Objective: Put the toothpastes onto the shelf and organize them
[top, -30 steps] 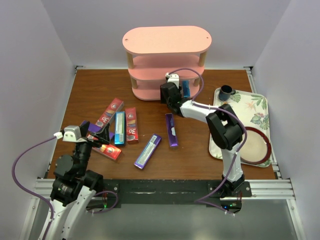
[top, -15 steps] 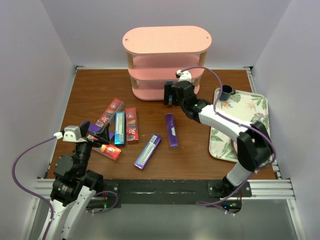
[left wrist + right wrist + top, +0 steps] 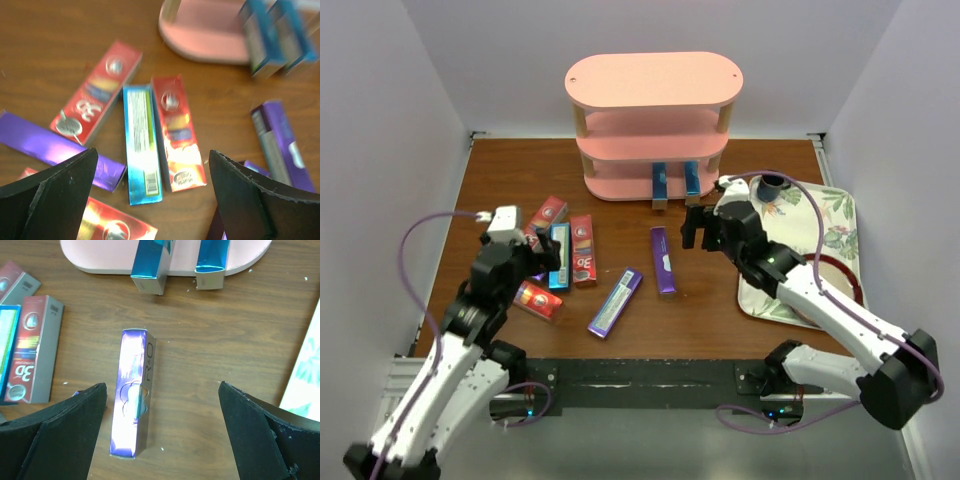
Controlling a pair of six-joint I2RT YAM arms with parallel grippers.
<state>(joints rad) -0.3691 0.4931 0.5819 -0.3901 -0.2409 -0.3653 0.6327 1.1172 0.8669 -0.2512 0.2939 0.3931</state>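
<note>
Right jaws wide open, empty, just right of purple carton (image 3: 663,260), bare worktop (image 3: 720,310) around it. Left jaws wide open, empty, over crowded carton cluster (image 3: 560,262). Two blue cartons (image 3: 660,183) on shelf (image 3: 655,80) bottom tier, overhanging front edge.

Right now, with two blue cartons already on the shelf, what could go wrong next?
1. Both shelved blue cartons overhang the front edge of the bottom tier; sliding in the purple carton could knock them off.
2. The loose blue carton lies flush against a red carton; the open left jaws might catch both.
</note>
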